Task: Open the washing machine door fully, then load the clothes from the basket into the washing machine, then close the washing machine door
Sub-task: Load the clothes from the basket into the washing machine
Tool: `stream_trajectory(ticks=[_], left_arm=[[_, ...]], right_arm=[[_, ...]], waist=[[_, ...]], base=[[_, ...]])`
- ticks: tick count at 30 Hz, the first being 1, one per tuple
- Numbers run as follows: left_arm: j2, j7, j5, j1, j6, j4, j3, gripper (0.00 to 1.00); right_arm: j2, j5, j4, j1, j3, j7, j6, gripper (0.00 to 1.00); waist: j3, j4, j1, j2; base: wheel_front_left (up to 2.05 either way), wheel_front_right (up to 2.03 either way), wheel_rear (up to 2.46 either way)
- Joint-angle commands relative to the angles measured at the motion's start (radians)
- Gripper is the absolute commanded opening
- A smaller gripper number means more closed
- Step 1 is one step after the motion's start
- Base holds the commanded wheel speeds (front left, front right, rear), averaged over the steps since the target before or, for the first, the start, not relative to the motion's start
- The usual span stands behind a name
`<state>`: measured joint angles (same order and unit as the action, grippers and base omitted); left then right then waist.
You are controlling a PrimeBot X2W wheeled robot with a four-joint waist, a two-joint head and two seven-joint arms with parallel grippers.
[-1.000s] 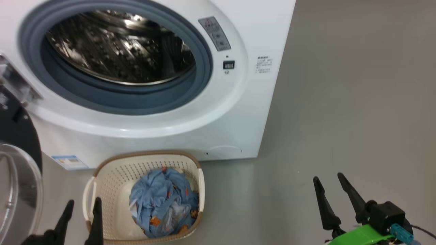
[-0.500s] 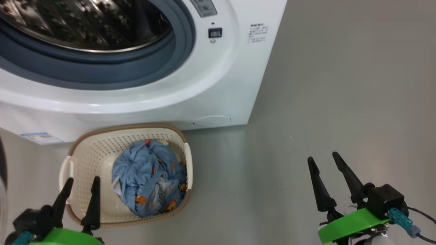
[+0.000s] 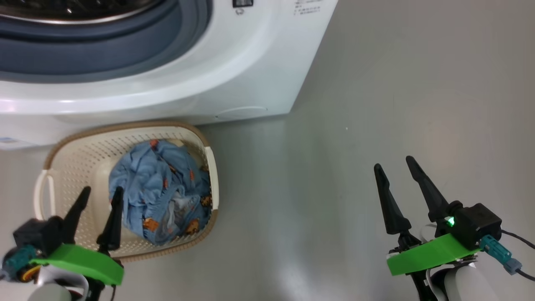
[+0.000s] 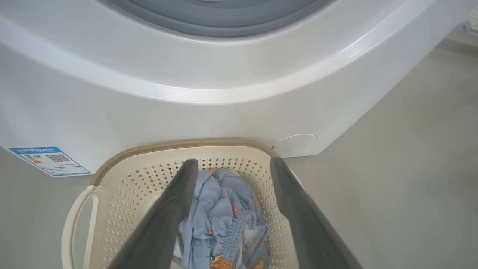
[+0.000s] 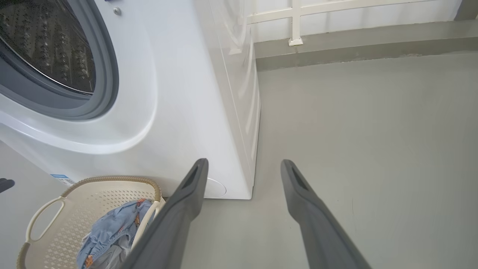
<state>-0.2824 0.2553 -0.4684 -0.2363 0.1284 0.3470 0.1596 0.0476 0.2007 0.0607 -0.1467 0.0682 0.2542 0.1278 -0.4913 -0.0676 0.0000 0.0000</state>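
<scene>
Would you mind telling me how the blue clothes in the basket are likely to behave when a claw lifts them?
The clothes lie crumpled in soft folds, so they will probably flop and drape. Being a loose bundle, part may trail or snag on the basket rim. They look thin, so likely light.

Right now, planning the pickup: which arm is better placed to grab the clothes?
Left. The left end effector, open, hangs over the basket beside the clothes; the right end effector is over bare floor.

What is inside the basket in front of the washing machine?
The basket holds a crumpled bundle of light blue clothes with orange prints, lying toward its right side. Anything beneath the bundle is covered.
</scene>
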Motion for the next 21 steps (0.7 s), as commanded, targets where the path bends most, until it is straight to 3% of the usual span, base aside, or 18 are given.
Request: stream_trajectory(ticks=[1, 21], left_arm=[[-0.047, 0.006, -0.016, -0.034, 0.002, 0.003, -0.025, 1.00], [-0.168, 0.006, -0.133, -0.177, 0.002, 0.160, 0.113, 1.00]], right_arm=[[0.003, 0.010, -0.028, -0.007, 0.028, 0.008, 0.003, 1.00], [0.003, 0.040, -0.084, -0.039, 0.056, 0.008, 0.003, 1.00]], waist=[[-0.060, -0.023, 0.0000, 0.0000], [-0.259, -0.071, 0.0000, 0.0000]], base=[[0.00, 0.00, 0.00], [0.00, 0.00, 0.00]])
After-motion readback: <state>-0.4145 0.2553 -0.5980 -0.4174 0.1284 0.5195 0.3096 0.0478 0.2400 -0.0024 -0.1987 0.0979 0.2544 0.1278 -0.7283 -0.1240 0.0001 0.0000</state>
